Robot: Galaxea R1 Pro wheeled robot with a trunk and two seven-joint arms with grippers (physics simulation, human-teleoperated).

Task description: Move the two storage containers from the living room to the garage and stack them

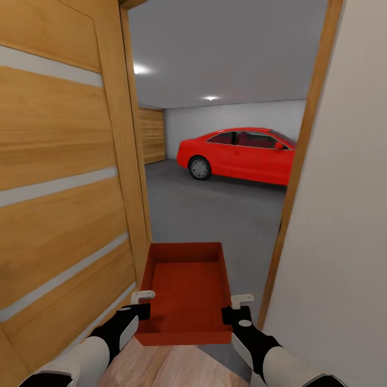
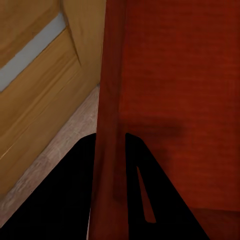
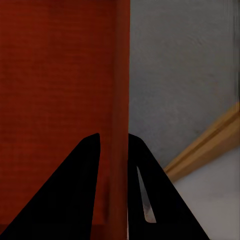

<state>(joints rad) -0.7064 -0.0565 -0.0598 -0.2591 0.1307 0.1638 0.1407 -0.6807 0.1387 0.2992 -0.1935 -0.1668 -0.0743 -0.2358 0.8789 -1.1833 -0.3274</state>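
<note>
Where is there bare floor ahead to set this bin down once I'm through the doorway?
Bare garage floor runs from the threshold to the red car. It is tight here: the open wooden door hugs the left gripper, the door frame the right gripper, both clamping the storage container.

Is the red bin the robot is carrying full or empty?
Empty. The head view looks straight into the bin and shows only its bare ribbed bottom, with nothing lying inside.
</note>
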